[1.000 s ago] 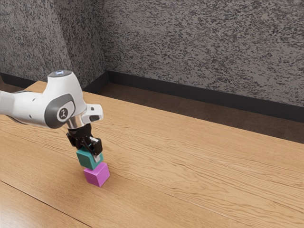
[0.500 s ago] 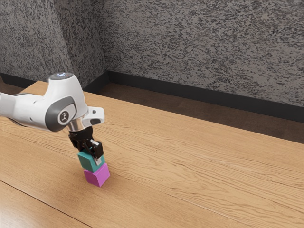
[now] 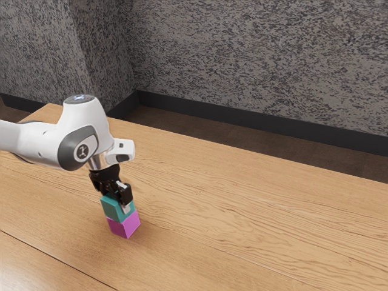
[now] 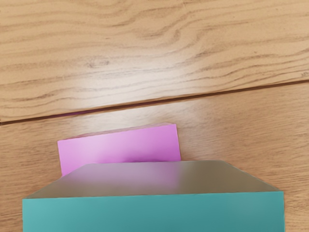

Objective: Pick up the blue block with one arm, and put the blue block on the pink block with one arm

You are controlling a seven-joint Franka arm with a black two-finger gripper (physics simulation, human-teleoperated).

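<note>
The blue-green block [image 3: 113, 208] is held between the black fingers of my gripper [image 3: 116, 202], which is shut on it. It sits directly over the pink block [image 3: 123, 225] on the wooden table [image 3: 254, 206], its underside touching or nearly touching the pink top. In the wrist view the teal block [image 4: 154, 203] lies just under my hand, with part of the pink block [image 4: 120, 147] showing beyond its far edge.
The white arm [image 3: 48, 142] reaches in from the exterior view's left. A speckled grey wall [image 3: 254, 54] with a dark baseboard stands behind the table. Bare wood spreads toward the exterior view's right.
My hand has lowered the teal block a little, closing the gap above the pink block. The pink block has not moved.
</note>
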